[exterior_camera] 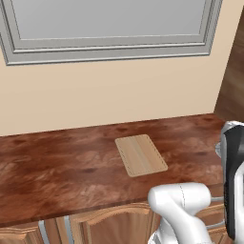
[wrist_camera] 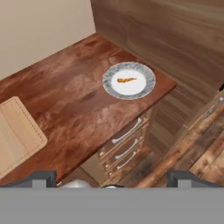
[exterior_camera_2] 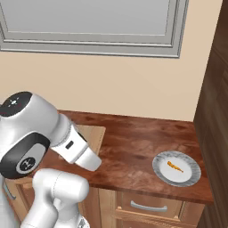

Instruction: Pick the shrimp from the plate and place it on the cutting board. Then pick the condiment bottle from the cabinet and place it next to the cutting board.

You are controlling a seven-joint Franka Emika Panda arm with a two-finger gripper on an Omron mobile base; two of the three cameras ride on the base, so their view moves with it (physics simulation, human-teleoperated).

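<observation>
Now the shrimp [wrist_camera: 127, 80] lies on the plate [wrist_camera: 146, 89], well apart from the cutting board [wrist_camera: 17, 131]; the gripper [wrist_camera: 111, 178] is released, grasping nothing.

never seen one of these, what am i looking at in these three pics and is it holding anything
A white robot arm stands before a reddish-brown wooden kitchen counter. Two pictures come from cameras behind the arm, on its left and right; the third looks out from its hand. On the counter lie a flat light tan wooden cutting board and a small round white plate with a grey rim carrying a tiny curved orange shrimp. The end effector is open, well above the counter, holding nothing.
</observation>
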